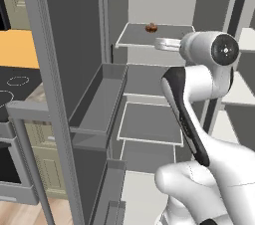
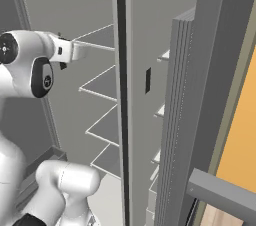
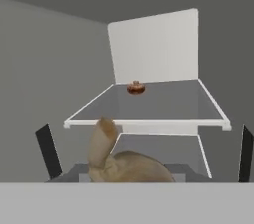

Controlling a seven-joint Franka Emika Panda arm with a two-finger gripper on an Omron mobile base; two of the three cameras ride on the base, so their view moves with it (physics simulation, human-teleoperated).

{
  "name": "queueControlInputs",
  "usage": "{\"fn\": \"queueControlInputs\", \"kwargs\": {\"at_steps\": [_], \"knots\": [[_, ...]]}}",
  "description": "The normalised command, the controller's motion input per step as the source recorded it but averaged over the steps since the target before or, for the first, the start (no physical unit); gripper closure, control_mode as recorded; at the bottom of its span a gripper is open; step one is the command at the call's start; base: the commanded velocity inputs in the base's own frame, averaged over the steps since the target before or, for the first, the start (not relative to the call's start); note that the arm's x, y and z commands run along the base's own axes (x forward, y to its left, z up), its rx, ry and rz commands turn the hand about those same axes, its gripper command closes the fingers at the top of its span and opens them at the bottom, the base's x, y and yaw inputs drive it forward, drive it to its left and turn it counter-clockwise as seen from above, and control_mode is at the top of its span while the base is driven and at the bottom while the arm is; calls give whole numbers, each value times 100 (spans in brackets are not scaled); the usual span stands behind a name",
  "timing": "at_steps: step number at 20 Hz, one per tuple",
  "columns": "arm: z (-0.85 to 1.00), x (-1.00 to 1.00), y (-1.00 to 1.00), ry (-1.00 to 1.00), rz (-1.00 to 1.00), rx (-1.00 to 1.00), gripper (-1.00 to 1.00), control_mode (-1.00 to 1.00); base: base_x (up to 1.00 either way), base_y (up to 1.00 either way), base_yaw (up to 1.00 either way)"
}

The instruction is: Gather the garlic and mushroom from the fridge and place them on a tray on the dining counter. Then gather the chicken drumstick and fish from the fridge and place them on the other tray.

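1. The tall grey double-door fridge [image 1: 74, 69] stands open, its white-edged shelves [image 1: 149, 124] stacked inside and a grey door bin [image 1: 99, 104] on the left door
2. To the left, past the door, there's an orange wall [image 1: 17, 47] and a dark stovetop [image 1: 12, 87]
3. A small round brown mushroom-looking thing [image 3: 135, 88] sits toward the back of the upper shelf [image 3: 163, 104], well apart from the hand, with open shelf in front of it
4. The gripper [image 3: 146, 156] is clamped on a tan garlic bulb [image 3: 119, 161], stem end sticking up between the dark fingertips [image 3: 48, 151]
5. The white arm [image 1: 199, 84] reaches in at upper-shelf height, with the garlic just in front of that shelf's front edge
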Motion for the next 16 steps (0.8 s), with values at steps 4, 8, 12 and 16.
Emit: {"fn": "queueControlInputs", "kwargs": {"at_steps": [4, 8, 12, 16], "knots": [[0, -100, 12, 0, 0, 1, 100, -100, 0, 0, 0], [0, -100, 10, 1, 0, 3, 100, -100, 0, 0, 0], [-4, -100, 15, 0, 0, 2, 100, -100, 0, 0, 0], [-22, -93, 7, 1, 0, 3, 100, -100, 0, 0, 0]]}}
